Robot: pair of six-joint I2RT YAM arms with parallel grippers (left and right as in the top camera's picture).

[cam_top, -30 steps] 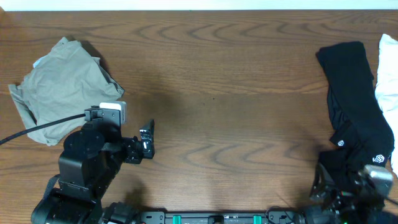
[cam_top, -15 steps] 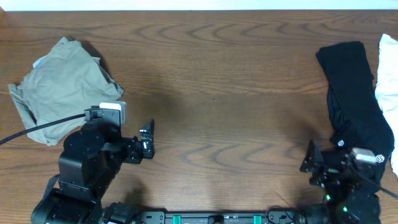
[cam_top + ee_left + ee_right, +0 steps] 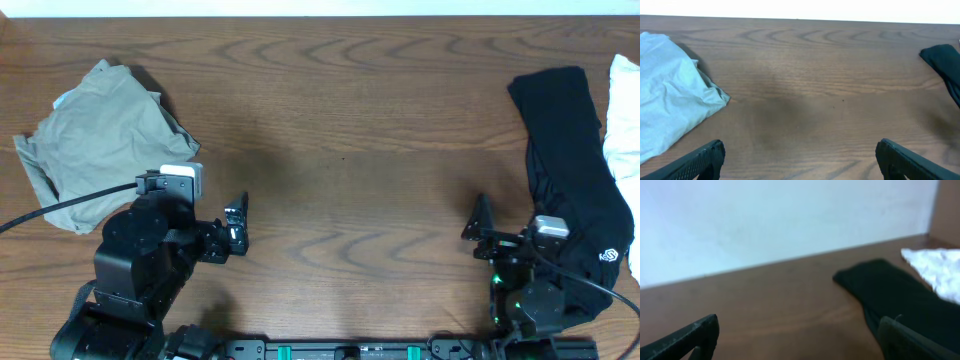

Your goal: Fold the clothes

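A crumpled grey-green garment lies at the table's left; it shows pale in the left wrist view. A long black garment lies at the right and shows in the right wrist view and at the left wrist view's right edge. A white garment lies at the far right edge, also in the right wrist view. My left gripper is open and empty over bare wood right of the grey garment. My right gripper is open and empty, just left of the black garment's lower end.
The wooden table stretches between the two garment piles. A black cable runs from the left arm across the grey garment's lower edge. A pale wall stands behind the table's far edge.
My right arm has swung up and to the left from the bottom right corner, off the black garment's lower end, toward the table's middle. The left arm has not moved.
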